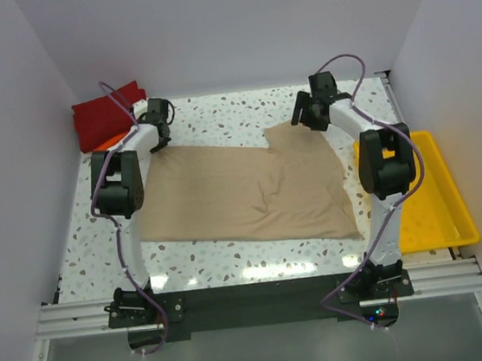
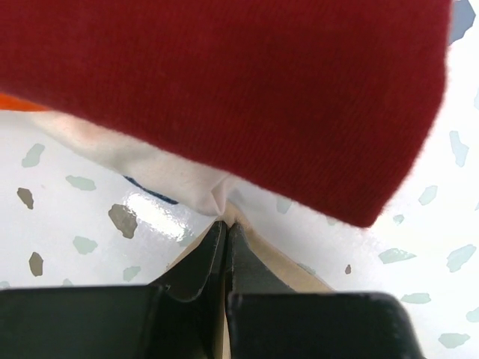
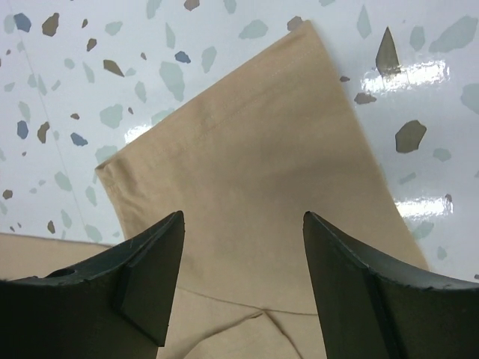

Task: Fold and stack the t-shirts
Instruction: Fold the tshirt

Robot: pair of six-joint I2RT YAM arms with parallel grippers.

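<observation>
The tan t-shirt [image 1: 242, 193] lies spread flat on the speckled table. My left gripper [image 1: 159, 131] is at the shirt's far left corner, next to the folded stack. In the left wrist view it [image 2: 227, 224] is shut, with a strip of tan cloth [image 2: 299, 269] pinched between the fingers. The dark red shirt [image 2: 239, 82] lies on the white one [image 2: 142, 161], with an orange edge [image 2: 11, 101] at the left. My right gripper [image 1: 307, 112] is open over the tan sleeve [image 3: 247, 164], both its fingertips above the cloth in the right wrist view [image 3: 243, 217].
The folded dark red shirt [image 1: 104, 113] with orange [image 1: 108, 142] under it sits at the back left corner. A yellow tray [image 1: 432, 211] stands along the right edge. White walls enclose the table on three sides.
</observation>
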